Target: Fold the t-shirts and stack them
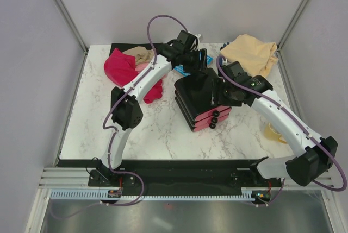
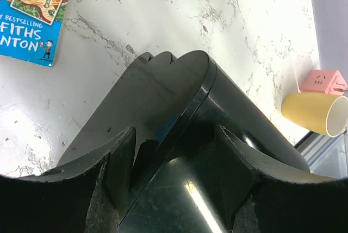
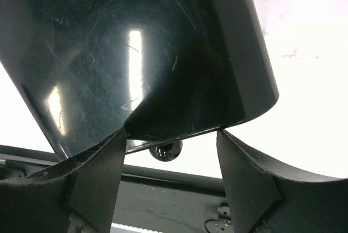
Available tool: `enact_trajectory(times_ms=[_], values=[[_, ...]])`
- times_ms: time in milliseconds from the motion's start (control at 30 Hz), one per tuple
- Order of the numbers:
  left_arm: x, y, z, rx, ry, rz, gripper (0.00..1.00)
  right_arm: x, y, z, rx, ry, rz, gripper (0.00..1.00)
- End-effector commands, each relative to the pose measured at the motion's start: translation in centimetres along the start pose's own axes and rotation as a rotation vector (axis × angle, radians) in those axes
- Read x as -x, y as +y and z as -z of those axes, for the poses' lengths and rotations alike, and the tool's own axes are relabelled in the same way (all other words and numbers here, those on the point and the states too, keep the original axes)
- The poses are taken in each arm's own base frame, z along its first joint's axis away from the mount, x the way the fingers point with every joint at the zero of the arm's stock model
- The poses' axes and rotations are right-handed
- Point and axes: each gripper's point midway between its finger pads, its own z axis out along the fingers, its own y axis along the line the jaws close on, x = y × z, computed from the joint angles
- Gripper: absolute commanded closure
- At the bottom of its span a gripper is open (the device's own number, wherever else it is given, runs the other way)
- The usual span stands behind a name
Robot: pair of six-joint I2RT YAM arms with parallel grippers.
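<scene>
Where the overhead frame's bottom edge holds both bases, the left arm (image 1: 138, 83) climbs up the frame and folds back down at the wrist. The right arm (image 1: 288, 121) bends in from the lower right, and both meet at centre frame. On the marble table (image 1: 136, 130) at the right edge, a yellow cup (image 2: 312, 112) stands upright beside a pink cube (image 2: 323, 81).

At centre sits a glossy black box (image 1: 198, 94) in three stacked layers, each with a pink front and a dark knob (image 3: 166, 150). It looks like a small drawer unit, and its contents cannot be seen. The left gripper (image 2: 174, 131) has its fingers spread wide astride the box's rounded black top. The right gripper (image 3: 171, 132) is somewhat wider, with a panel's lower edge between its fingertips. Whether either presses on the box cannot be told.

Farther up lies the blue book (image 2: 32, 16). At the upper left, the crimson t-shirt (image 1: 120, 69) is heaped against the tan-brown t-shirt (image 1: 143, 55) by the black mat (image 1: 128, 46). The peach-cream t-shirt (image 1: 250, 52) is bunched at the upper right.
</scene>
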Motion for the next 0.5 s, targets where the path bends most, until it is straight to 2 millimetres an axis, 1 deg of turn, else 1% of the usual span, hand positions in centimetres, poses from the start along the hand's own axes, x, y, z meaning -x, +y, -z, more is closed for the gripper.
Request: enact_trajectory(times_ms=[0,33,67,100,133,167,200,233,267,300,333,367,433,467], values=[[-8.1,-1.9,-1.7,0.039,0.236,-0.030,0.34,4.9,1.4,2.3,0.036,-0.200,0.005,0.25],[-5.8,-1.4,-0.2,0.079,0.157,-0.033,0.33,5.5,1.9,2.8,0.059,-0.224,0.005,0.25],[-4.7,-1.1,0.7,0.092,0.121,-0.028,0.32,5.9,2.2,3.2,0.074,-0.239,0.017,0.25],[-3.1,0.0,1.8,0.109,0.079,0.009,0.32,6.0,2.7,3.3,0.097,-0.239,0.024,0.25],[-1.3,-0.1,3.7,0.099,0.028,0.026,0.32,6.7,3.1,3.7,0.114,-0.259,0.025,0.25],[-0.5,0.4,4.7,0.098,0.007,0.050,0.32,6.9,3.3,3.8,0.122,-0.263,0.031,0.25],[1.0,1.8,6.1,0.108,-0.028,0.101,0.32,7.2,3.5,3.9,0.128,-0.270,0.039,0.25],[1.8,2.1,7.7,0.107,-0.057,0.117,0.32,7.9,3.6,4.3,0.126,-0.289,0.038,0.25],[2.1,2.8,8.8,0.124,-0.069,0.131,0.31,8.2,3.5,4.2,0.112,-0.294,0.038,0.25],[2.7,4.2,9.9,0.150,-0.088,0.156,0.31,8.6,3.4,4.5,0.105,-0.310,0.045,0.25],[2.8,5.3,10.7,0.190,-0.096,0.166,0.31,9.2,3.6,4.9,0.102,-0.330,0.053,0.26],[3.1,5.5,12.4,0.204,-0.123,0.167,0.31,9.5,3.7,4.7,0.100,-0.327,0.061,0.25],[2.2,7.3,14.2,0.273,-0.104,0.192,0.31,10.0,3.9,4.9,0.101,-0.327,0.090,0.26],[2.1,7.3,15.6,0.283,-0.116,0.196,0.31,9.7,4.4,4.3,0.117,-0.299,0.106,0.25]])
